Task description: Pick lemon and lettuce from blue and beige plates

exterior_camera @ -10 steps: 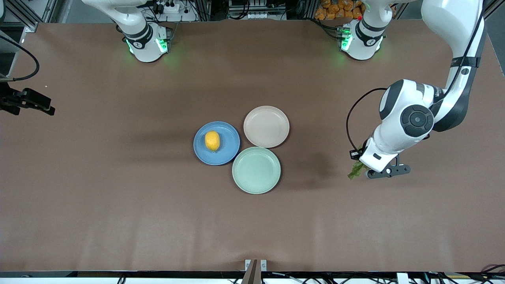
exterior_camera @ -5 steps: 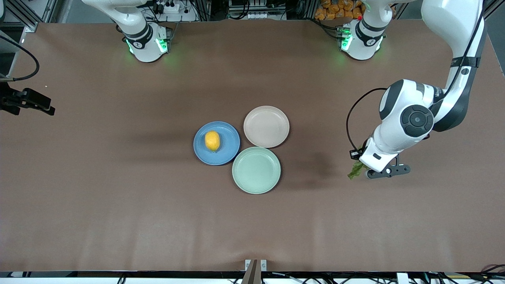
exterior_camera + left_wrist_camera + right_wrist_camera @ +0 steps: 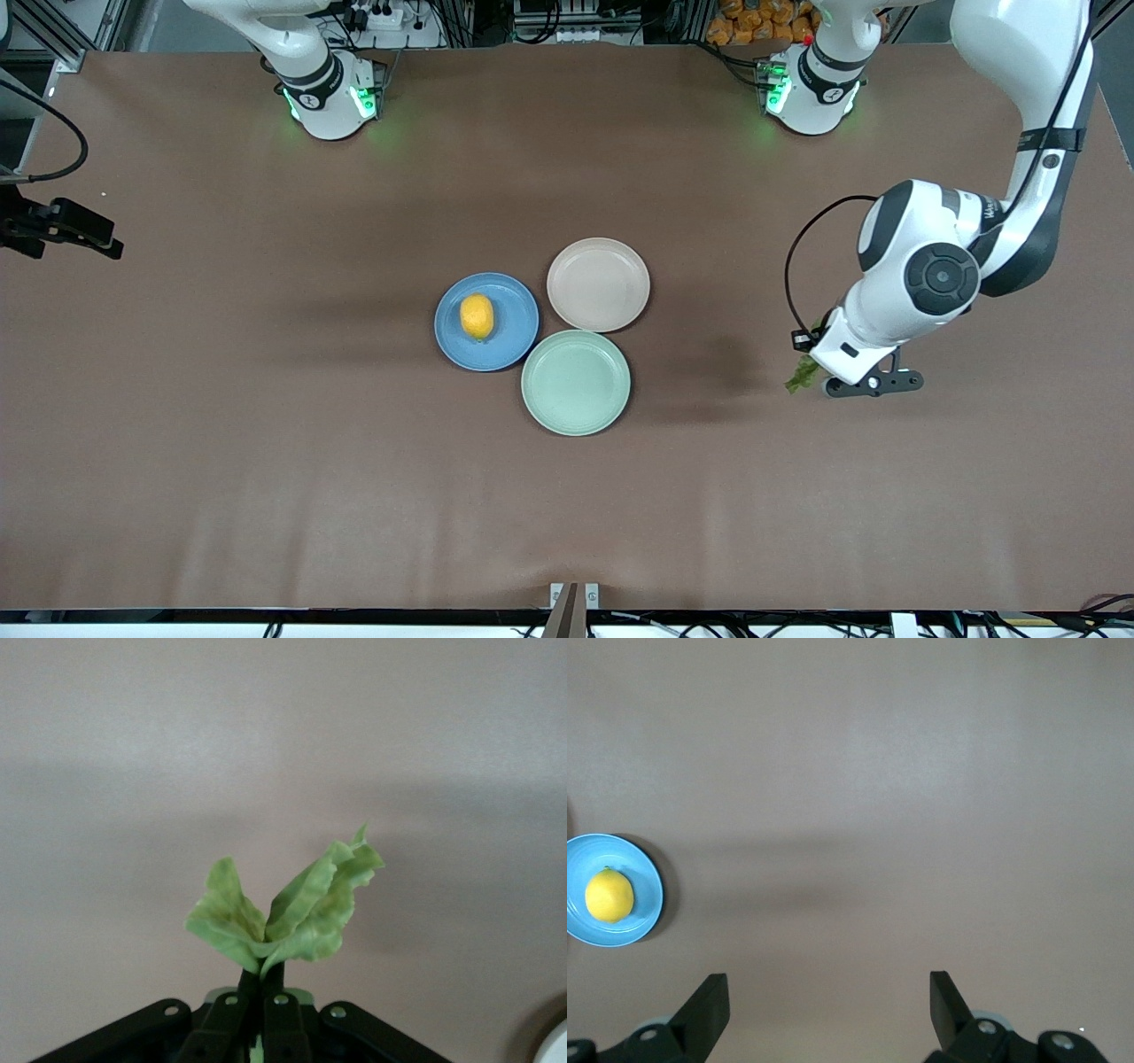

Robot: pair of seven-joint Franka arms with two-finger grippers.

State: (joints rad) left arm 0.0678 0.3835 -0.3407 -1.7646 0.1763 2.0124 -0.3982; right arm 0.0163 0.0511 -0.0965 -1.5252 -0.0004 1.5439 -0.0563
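The lemon [image 3: 477, 316] lies on the blue plate [image 3: 509, 344] in the middle of the table. Close beside it, farther from the front camera, the beige plate [image 3: 598, 283] holds nothing. My left gripper [image 3: 262, 980] is shut on the stalk end of the lettuce [image 3: 301, 912], which spreads out past the fingertips. It hangs over bare table toward the left arm's end, well away from the plates, with the lettuce [image 3: 803, 376] showing beside the hand. My right gripper [image 3: 828, 992] is open with nothing in it, high over the right arm's end of the table, and sees the lemon [image 3: 609, 896] far off.
A mint-green plate [image 3: 576, 383] with nothing on it touches the other two plates, nearer to the front camera. Both arm bases stand along the table's edge farthest from that camera. A brown mat covers the whole table.
My left gripper has shifted slightly toward the left arm's end of the table with the lettuce in it. The right arm, plates and lemon have not moved.
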